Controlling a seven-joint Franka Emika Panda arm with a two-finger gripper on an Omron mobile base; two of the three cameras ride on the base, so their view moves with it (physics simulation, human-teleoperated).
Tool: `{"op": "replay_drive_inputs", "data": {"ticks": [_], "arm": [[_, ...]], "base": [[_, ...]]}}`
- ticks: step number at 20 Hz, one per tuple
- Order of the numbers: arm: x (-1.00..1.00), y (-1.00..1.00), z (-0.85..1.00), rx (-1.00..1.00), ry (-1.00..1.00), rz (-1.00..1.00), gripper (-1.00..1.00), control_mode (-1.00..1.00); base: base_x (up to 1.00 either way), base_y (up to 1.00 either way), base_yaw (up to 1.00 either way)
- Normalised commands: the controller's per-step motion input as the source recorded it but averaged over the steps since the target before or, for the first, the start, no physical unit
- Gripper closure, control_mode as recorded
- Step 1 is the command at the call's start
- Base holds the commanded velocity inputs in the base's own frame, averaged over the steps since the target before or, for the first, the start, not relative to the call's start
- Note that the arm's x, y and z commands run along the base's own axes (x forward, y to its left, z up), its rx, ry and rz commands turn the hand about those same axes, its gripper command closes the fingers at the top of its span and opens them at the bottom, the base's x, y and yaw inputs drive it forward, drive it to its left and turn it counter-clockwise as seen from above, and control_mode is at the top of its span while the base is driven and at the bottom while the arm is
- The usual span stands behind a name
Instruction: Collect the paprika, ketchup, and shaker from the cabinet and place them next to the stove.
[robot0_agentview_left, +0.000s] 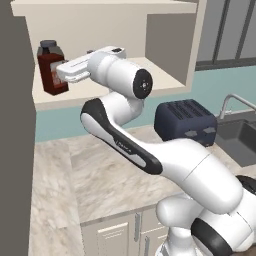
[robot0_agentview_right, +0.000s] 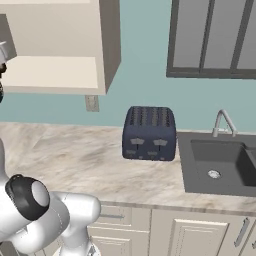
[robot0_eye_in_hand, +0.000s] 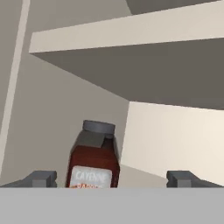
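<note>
The paprika (robot0_agentview_left: 51, 67), a dark red-brown jar with a greyish cap and a pale label, stands at the left end of the open cabinet's shelf (robot0_agentview_left: 105, 91). My gripper (robot0_agentview_left: 61, 71) reaches into the cabinet (robot0_agentview_right: 55, 75) from the right, level with the jar and just short of it. In the hand view the gripper (robot0_eye_in_hand: 113, 179) is open, its fingertips (robot0_eye_in_hand: 41, 178) spread wide, and the paprika (robot0_eye_in_hand: 94, 157) stands ahead between them, a little left of centre, untouched. The ketchup, shaker and stove are out of view.
A dark toaster (robot0_agentview_left: 185, 122) (robot0_agentview_right: 149, 132) sits on the marble counter (robot0_agentview_right: 75, 160) below the cabinet's right end. A sink (robot0_agentview_right: 220, 165) with a faucet (robot0_agentview_right: 224, 122) lies further right. A dark upright panel (robot0_agentview_left: 15, 125) stands close on the left.
</note>
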Motion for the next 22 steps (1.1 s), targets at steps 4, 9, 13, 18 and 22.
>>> {"op": "replay_drive_inputs", "data": {"ticks": [4,9,13,18,22], "arm": [[0.0,0.04,-0.05,0.15,0.06,-0.03,-1.0,-1.0],[0.06,0.05,-0.13,0.01,0.09,-0.01,-1.0,-1.0],[0.0,0.05,-0.14,0.0,0.01,0.0,-1.0,-1.0],[0.0,0.08,-0.01,0.0,0.01,0.0,-1.0,-1.0],[0.04,0.06,0.0,0.0,0.02,0.0,-1.0,-1.0]], "base": [[0.0,0.0,0.0],[0.0,0.0,0.0],[0.0,0.0,0.0],[0.0,0.0,0.0],[0.0,0.0,0.0]]}}
